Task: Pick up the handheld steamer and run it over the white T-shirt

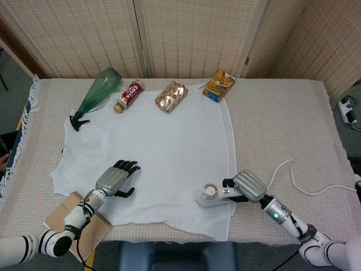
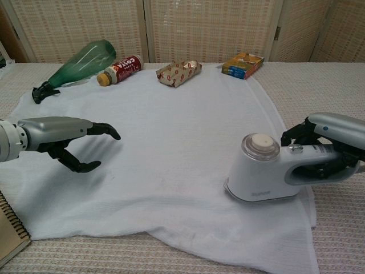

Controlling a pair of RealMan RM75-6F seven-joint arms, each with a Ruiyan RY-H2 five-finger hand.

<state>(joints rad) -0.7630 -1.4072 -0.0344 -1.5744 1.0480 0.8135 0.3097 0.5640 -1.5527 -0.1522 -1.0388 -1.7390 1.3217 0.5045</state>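
The white T-shirt [image 1: 163,147] [image 2: 165,137] lies spread flat over the table's middle. A white handheld steamer [image 1: 213,195] [image 2: 265,174] stands on the shirt's near right part, close to its hem. My right hand [image 1: 248,186] [image 2: 328,145] grips the steamer's handle from the right. My left hand [image 1: 115,178] [image 2: 57,137] hovers over the shirt's left side, fingers apart and curved, holding nothing.
Along the far edge lie a green bottle [image 1: 97,96], a red Costa bottle [image 1: 128,96], a shiny snack packet [image 1: 171,96] and an orange box [image 1: 219,86]. A notebook [image 1: 76,220] sits at the near left. The steamer's white cord [image 1: 299,180] trails right across the woven cloth.
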